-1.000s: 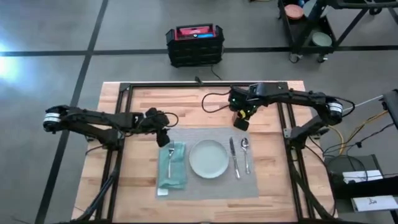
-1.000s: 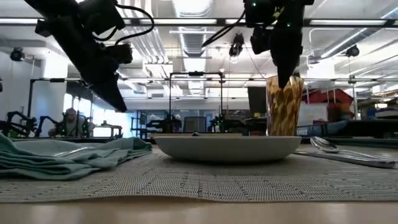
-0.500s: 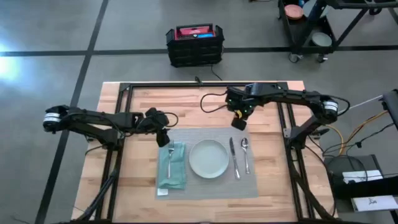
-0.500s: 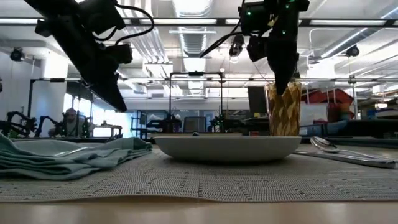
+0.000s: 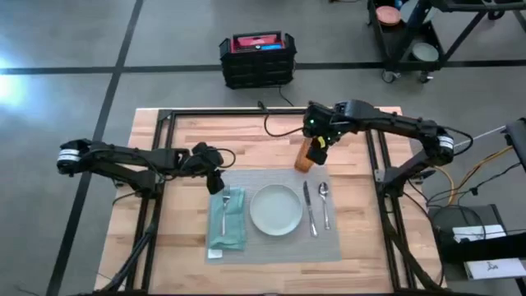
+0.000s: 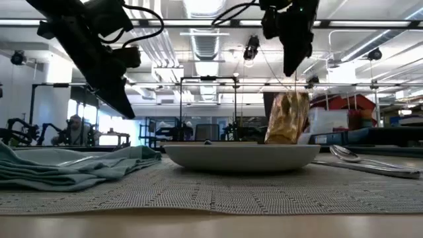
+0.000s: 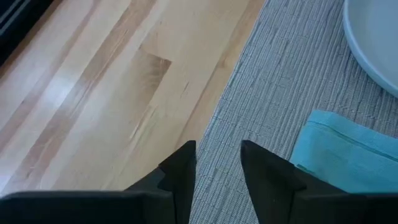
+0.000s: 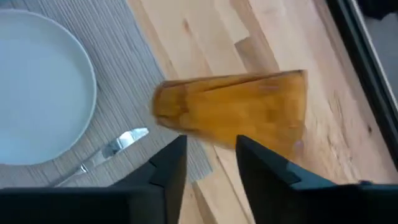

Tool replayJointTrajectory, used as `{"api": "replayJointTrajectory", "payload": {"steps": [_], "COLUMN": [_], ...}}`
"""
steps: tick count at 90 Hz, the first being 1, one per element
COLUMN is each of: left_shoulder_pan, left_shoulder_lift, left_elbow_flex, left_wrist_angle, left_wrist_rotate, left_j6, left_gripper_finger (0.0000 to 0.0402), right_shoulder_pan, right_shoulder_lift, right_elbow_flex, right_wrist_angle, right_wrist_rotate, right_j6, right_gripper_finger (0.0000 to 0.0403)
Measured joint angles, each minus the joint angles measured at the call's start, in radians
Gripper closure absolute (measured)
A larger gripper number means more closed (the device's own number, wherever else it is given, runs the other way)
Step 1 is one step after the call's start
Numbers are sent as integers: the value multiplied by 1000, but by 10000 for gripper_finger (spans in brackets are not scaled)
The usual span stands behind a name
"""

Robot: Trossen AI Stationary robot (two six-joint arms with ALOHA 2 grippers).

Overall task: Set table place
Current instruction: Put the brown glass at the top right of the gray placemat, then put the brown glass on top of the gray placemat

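The amber glass (image 5: 306, 156) stands tilted at the far edge of the grey placemat (image 5: 271, 247), on the table (image 5: 246, 136). The plate hides its foot in the low view, where the glass (image 6: 287, 119) leans. My right gripper (image 6: 291, 69) hangs open just above it and apart from it; its wrist view shows the glass (image 8: 236, 115) side-on beyond the fingers. On the mat lie the teal napkin (image 5: 228, 220) with the fork (image 5: 223, 210), the pale plate (image 5: 275, 209), the knife (image 5: 309, 207) and the spoon (image 5: 325, 201). My left gripper (image 7: 217, 165) hovers open over the mat's far left corner.
A black frame (image 5: 271, 113) runs over the table's far edge and down both sides. Bare wood lies beyond the mat, on the far side and to the left and right. A black crate (image 5: 257, 57) stands on the floor behind the table.
My right gripper has risen out of the amber glass and drawn a little toward the table's far edge. The glass, upright a second ago, now leans and has shifted slightly toward the table's left.
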Motion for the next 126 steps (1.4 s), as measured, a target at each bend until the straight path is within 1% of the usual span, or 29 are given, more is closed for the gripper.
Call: {"api": "replayJointTrajectory", "payload": {"steps": [20, 32, 38, 48, 53, 64, 71, 78, 84, 88, 92, 116, 126], "left_shoulder_pan": [0, 0, 0, 0, 0, 0, 0, 0, 0, 0, 0, 0, 0], "left_shoulder_lift": [0, 0, 0, 0, 0, 0, 0, 0, 0, 0, 0, 0, 0], "left_elbow_flex": [0, 0, 0, 0, 0, 0, 0, 0, 0, 0, 0, 0, 0], "left_wrist_angle": [0, 6, 26, 56, 71, 90, 89, 89, 90, 90, 90, 154, 160], "left_wrist_rotate": [0, 6, 12, 26, 41, 54, 54, 54, 54, 54, 54, 50, 51], "left_j6": [0, 0, 0, -1, -1, -8, -8, -8, -8, -8, -8, 3, 3], "left_gripper_finger": [288, 288, 288, 288, 288, 288, 288, 287, 287, 287, 287, 287, 287], "right_shoulder_pan": [5, 4, 1, -43, -80, -184, -269, -336, -365, -369, -365, -327, -276], "right_shoulder_lift": [12, 11, 11, 11, 8, 0, 7, 22, 30, 32, 32, 28, 34], "right_elbow_flex": [-50, -97, -133, -169, -176, -190, -221, -257, -292, -317, -348, -507, -557], "right_wrist_angle": [0, 45, 102, 150, 190, 288, 353, 406, 422, 433, 443, 607, 640], "right_wrist_rotate": [0, 10, 53, 180, 197, 171, 127, 59, -21, -61, -75, -77, -80], "right_j6": [-10, -10, -24, -36, -40, -28, -9, 15, 37, 40, 39, 93, 120], "right_gripper_finger": [239, 228, 224, 223, 225, 231, 233, 233, 233, 233, 233, 233, 233]}}
